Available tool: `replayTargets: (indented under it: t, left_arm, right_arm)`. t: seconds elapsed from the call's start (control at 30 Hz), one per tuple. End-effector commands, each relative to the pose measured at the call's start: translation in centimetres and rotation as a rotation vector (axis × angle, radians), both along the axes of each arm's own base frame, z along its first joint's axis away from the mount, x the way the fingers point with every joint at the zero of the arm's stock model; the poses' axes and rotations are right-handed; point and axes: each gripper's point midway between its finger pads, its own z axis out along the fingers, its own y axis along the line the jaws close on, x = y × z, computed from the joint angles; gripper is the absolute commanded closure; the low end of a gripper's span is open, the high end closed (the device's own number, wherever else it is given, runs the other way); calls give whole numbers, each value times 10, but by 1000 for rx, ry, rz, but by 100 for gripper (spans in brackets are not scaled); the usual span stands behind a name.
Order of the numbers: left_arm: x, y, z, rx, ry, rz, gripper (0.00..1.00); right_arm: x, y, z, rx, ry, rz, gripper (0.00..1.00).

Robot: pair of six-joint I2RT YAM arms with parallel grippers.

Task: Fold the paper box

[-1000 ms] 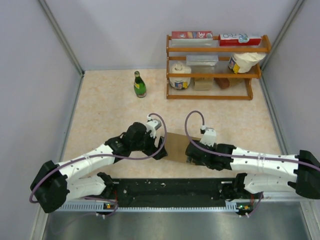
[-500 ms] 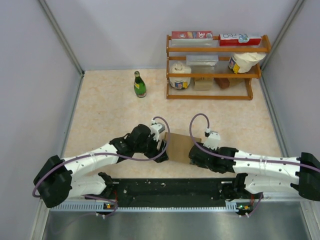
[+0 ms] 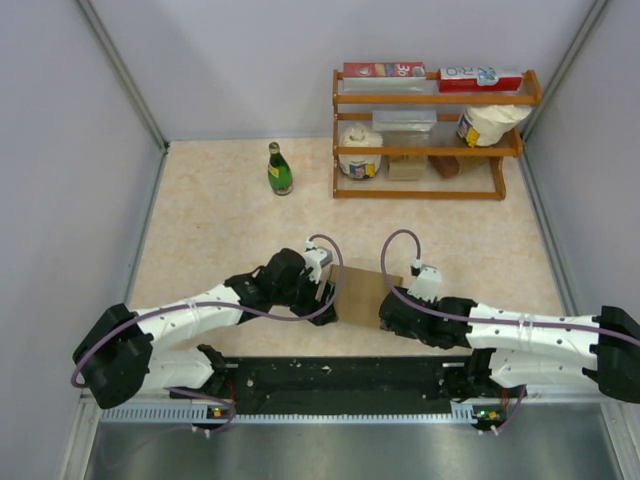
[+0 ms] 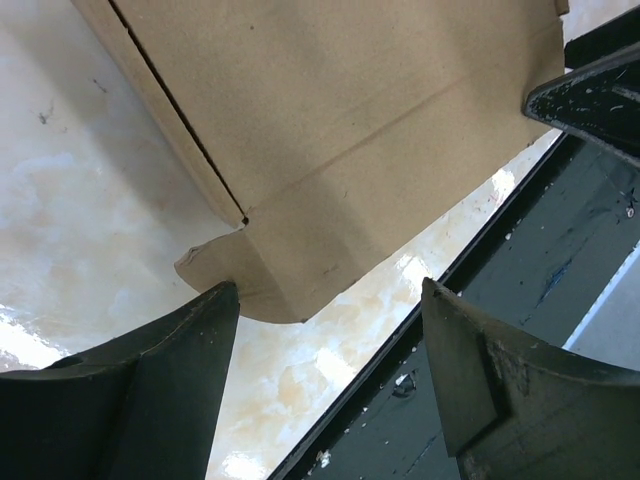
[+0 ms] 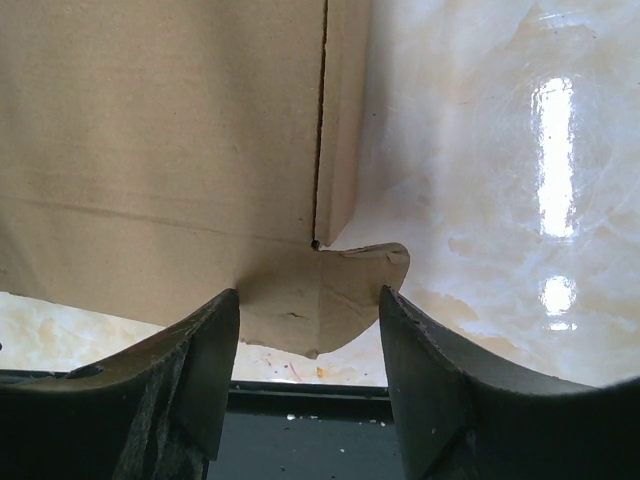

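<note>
Brown cardboard, the box (image 3: pixel 358 292) lies flat on the table (image 3: pixel 220 215) towards its near edge. The left fingers (image 4: pixel 150 390) stand wide apart either side of the rounded left flap (image 4: pixel 275 270), holding nothing. The right fingers (image 5: pixel 170 390) gape somewhat less about the right flap (image 5: pixel 320 300), also empty. We judge the step to be pinching these flaps. We should stay low, catch each at its crease, and lift both ends together so nothing skids or tears.

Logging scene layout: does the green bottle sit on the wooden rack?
No, the green bottle stands upright on the table, apart from the wooden rack to its right.
</note>
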Motion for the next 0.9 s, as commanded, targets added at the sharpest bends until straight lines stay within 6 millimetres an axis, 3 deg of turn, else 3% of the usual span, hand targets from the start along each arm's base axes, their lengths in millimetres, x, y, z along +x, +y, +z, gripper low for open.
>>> replayTargets:
  t: [0.0,0.5,0.87]
  left_arm:
    - [16,-13,24,-45,-82,-4,23]
    - [21,-15,18,-4,-78,-15,20]
    - [16,-26,19,-54,-48,-47,21]
  right_arm:
    - [3,6,6,47,-19,-7,43]
    - [6,6,7,48,-20,-7,42]
    - [8,19,7,71,-13,33,43]
